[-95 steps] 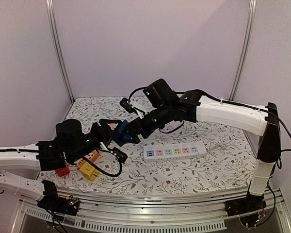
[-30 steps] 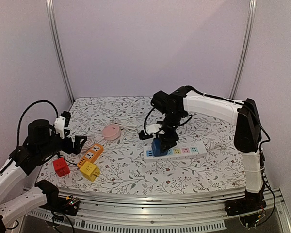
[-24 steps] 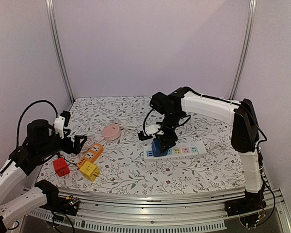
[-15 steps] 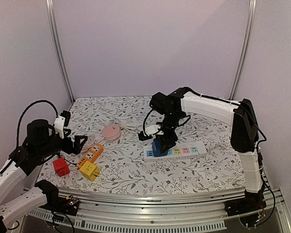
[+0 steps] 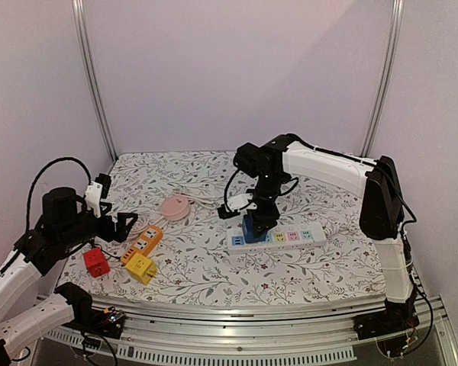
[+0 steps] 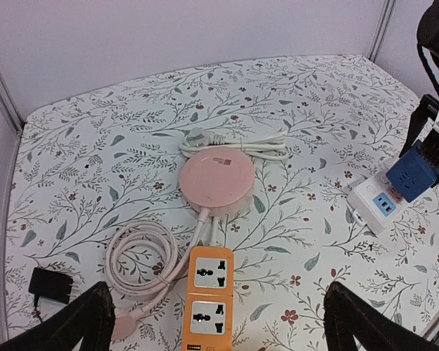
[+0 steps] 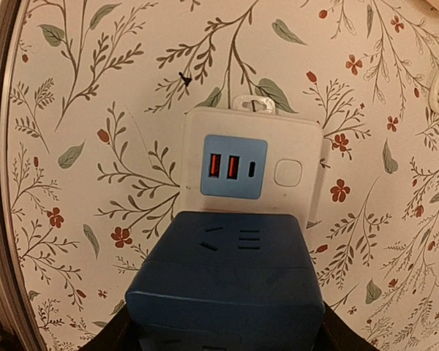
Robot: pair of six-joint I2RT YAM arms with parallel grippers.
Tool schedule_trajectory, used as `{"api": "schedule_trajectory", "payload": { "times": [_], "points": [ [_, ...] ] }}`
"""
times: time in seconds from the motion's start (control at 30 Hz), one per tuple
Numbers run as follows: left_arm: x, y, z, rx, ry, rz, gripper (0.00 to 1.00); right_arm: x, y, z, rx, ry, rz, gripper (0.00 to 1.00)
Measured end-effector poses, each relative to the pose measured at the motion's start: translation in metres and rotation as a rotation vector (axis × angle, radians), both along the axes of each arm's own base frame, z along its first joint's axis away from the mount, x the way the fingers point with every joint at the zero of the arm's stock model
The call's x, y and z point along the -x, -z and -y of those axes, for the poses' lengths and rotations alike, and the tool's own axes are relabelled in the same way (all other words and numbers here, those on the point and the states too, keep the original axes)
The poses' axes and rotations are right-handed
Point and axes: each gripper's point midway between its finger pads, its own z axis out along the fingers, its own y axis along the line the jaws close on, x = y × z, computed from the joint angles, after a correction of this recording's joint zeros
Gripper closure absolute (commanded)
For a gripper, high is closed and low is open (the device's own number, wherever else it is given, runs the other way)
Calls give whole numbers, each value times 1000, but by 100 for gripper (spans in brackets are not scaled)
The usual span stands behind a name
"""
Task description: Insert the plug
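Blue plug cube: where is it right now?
Top view, right of centre: the blue plug cube is held by the right gripper at the left end of the white power strip, next to its USB panel.

The table (image 5: 214, 276), under a floral cloth, carries a white strip (image 5: 298, 236) right of middle, lying crosswise. Left of it sits a pink disc (image 5: 175, 207), with a white plug (image 6: 197, 137) and its looped cord (image 6: 256, 148) just behind. A white coil (image 6: 140, 229) lies in front of the disc toward the left edge, and an orange strip (image 5: 143, 245) lies beside the coil. A yellow cube (image 5: 140, 268) sits at the orange strip's near end, with a red cube (image 5: 96, 261) to its left. A small black adapter (image 6: 51, 285) rests near the left edge
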Motion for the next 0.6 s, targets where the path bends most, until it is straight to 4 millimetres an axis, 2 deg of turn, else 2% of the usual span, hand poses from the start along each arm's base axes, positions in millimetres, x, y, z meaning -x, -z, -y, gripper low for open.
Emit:
{"api": "schedule_trajectory", "payload": {
  "times": [0.17,0.6],
  "points": [
    [0,0,0,0,-1,1,1,2,-5,0,23,-4,22,100],
    [0,0,0,0,-2,1,1,7,-2,-4,15,-4,-3,100]
  ]
}}
